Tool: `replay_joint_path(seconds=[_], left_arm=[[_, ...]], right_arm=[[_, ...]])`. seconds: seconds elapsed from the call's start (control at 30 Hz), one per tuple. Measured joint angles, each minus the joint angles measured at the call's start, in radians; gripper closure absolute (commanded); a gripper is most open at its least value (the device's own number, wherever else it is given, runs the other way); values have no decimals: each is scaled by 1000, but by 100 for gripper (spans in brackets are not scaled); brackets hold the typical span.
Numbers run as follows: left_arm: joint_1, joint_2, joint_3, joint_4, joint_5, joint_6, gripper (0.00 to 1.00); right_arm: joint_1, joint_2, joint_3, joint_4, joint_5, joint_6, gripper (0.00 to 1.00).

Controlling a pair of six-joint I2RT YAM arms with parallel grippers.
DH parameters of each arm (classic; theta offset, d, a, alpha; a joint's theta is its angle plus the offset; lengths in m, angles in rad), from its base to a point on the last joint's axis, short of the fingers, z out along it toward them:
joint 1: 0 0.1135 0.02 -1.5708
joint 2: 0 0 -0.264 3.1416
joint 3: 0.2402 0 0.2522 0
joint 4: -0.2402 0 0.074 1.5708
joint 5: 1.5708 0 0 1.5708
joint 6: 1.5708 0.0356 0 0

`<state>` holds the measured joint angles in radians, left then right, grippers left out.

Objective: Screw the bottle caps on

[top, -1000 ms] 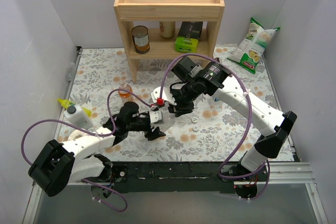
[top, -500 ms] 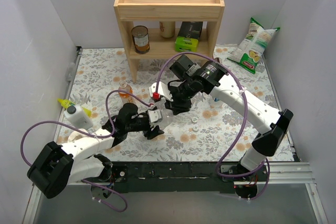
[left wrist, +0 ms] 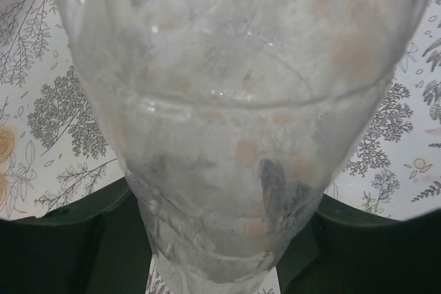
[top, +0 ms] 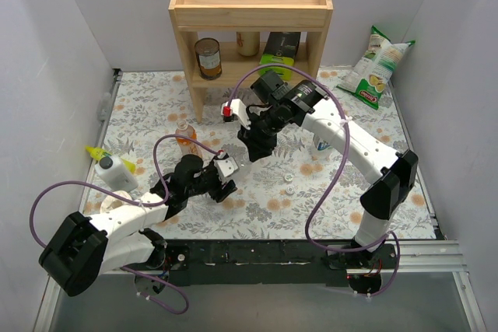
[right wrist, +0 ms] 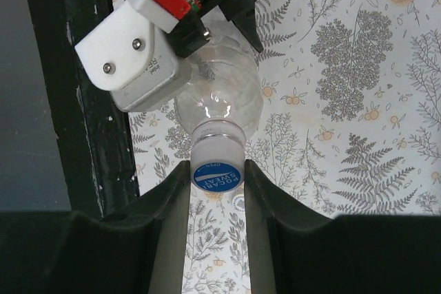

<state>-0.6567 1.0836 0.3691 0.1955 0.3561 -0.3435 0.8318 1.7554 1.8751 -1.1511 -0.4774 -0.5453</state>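
Right wrist view: the right gripper (right wrist: 216,170) points down with its fingers closed, and a blue cap is held between them. The blue cap (right wrist: 216,176) shows in the gap, seated on the neck of the clear bottle (right wrist: 220,105) below. The fingers (right wrist: 172,204) touch the cap. In the top external view the right gripper sits slightly toward the far edge from the bottle.

Left wrist view: the left gripper (left wrist: 213,253) is closed on the lower body of the clear bottle, one dark finger on each side. The bottle wall fills most of the view.

Top external view: the held bottle is near the middle of the counter (top: 350,192), somewhat toward the near edge. A small white cap (top: 288,189) lies loose on the counter to the right of the left gripper. The orange bottle (top: 185,136) stands upright and uncapped toward the left edge, beside the wooden shelf (top: 250,17).
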Motion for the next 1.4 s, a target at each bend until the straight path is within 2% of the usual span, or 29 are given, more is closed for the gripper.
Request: replay_joint_path(seconds=[0.4,0.77,0.97,1.2,1.4], left_arm=[[-6,0,0,-31,-93,19,100],[-6,16,-18,-23,-108,-32,100],[-6,6,-32,-15,-90,-58,100],[-6,-7,-51,3,-64,-74,100],[-6,-7,-59,23,-46,-80,100]], right_arm=[[-15,36,-1,37,42,247,99],[-41,80,5,55,26,309,99],[-46,96,24,49,21,308,88],[-45,96,29,39,19,307,68],[-44,96,40,24,24,306,60]])
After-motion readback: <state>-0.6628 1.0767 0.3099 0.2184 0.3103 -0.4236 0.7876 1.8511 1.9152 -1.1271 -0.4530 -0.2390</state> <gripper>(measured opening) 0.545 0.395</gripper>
